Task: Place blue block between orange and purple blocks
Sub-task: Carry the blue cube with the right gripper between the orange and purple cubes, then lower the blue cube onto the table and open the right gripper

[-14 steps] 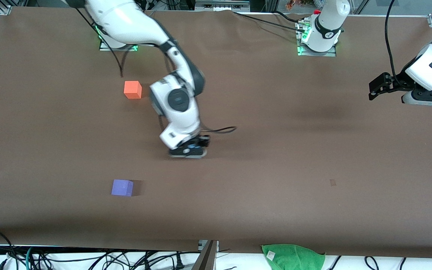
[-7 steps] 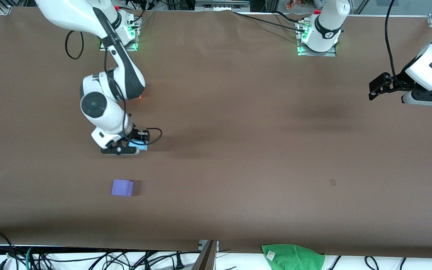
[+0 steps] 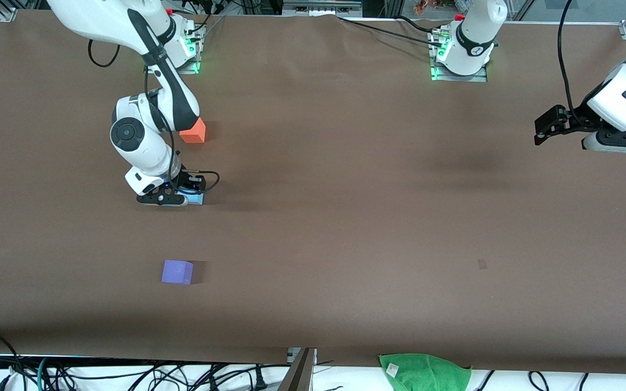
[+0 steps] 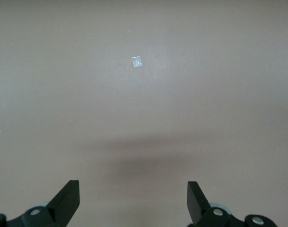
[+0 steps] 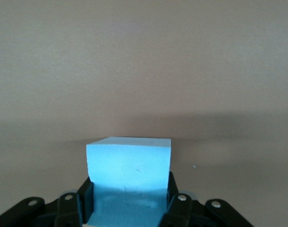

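Two hands in view, one busy and one idle. Right hand [image 3: 174, 195] low over the table [image 3: 345, 228], between the orange block [image 3: 193, 132] and the purple block [image 3: 177, 271], somewhat closer to the orange one. Pinching the blue block [image 3: 195, 197] between both fingers; from the right wrist, blue block [image 5: 129, 175] seen wedged squarely in the right hand [image 5: 130, 198], black fingers [image 5: 176, 210] flat against two facing sides, pale blue top face level. Cannot tell whether the blue block touches the table or sits just above it.

Orange block on the table toward the right arm's end, partly covered in the front view by the right arm's dark elbow joint, farther from the front camera than the blue block. Purple block nearer to the front camera than the blue block, roughly in line with the other two, well apart from the hand.

Left hand [image 3: 549, 124] waiting at the left arm's end of the table, up in the air over bare brown surface. From the left wrist, left hand [image 4: 133, 201] spread wide, holding nothing, with only a small pale speck [image 4: 137, 62] on the table below.

Green cloth [image 3: 424, 372] at the table edge closest to the front camera.
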